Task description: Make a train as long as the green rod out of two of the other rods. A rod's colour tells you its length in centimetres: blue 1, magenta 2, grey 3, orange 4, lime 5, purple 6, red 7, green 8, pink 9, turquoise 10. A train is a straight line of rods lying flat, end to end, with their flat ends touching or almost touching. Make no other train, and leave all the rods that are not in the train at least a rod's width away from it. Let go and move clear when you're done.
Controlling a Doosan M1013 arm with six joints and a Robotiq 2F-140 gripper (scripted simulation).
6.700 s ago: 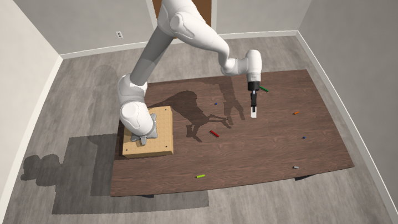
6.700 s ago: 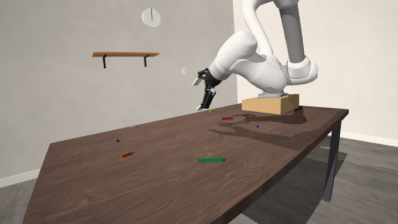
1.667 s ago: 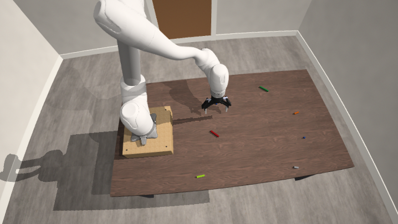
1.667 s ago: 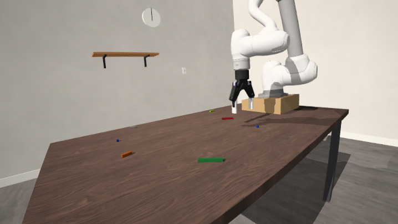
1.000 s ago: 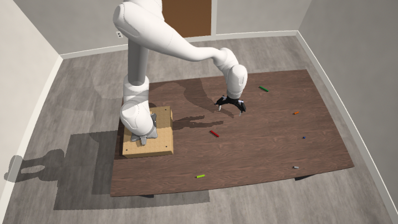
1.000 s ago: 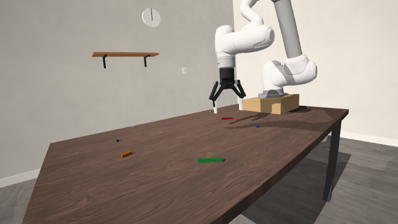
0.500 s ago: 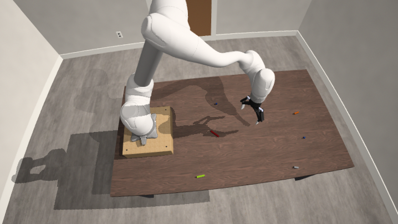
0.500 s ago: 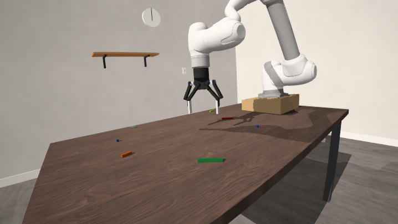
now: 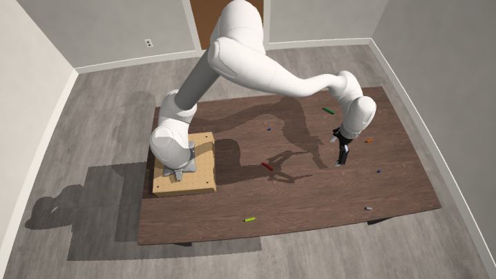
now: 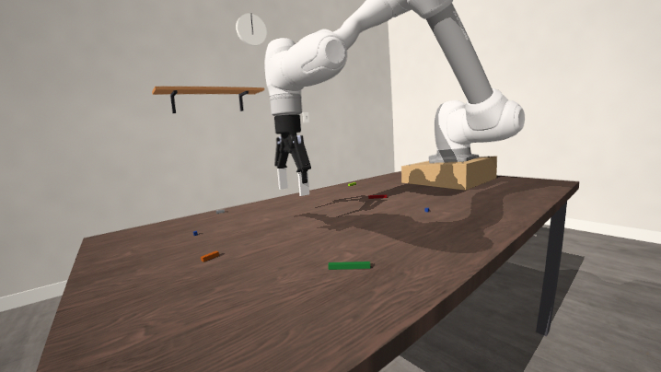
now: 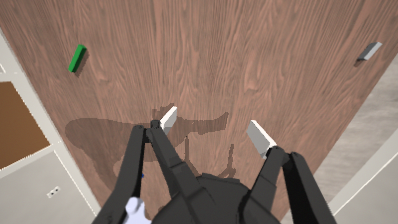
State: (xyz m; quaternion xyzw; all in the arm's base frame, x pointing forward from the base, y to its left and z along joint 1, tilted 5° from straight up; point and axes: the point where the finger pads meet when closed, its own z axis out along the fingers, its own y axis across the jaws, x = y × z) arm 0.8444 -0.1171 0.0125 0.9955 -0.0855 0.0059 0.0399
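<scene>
Holding the black two-fingered claw (image 9: 335,151) (image 10: 293,182) (image 11: 212,119) spread and empty above the brown wooden desk (image 9: 194,215) (image 10: 184,323) (image 11: 300,50), perhaps bound for the short grey rod (image 9: 369,208) (image 10: 222,211) (image 11: 370,51), a likely mate for the lime rod (image 9: 250,219) (image 10: 352,183); with grey lying ahead and right in the wrist view, long axis slanting up rightward, probably needing a wrist turn to pinch across the sides

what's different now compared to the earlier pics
The arm has swung its open gripper away from the base side, toward the orange rod, and the gripper has turned. Nothing was taken hold of or let go. The green rod, the red rod and the other rods stayed where they were.
</scene>
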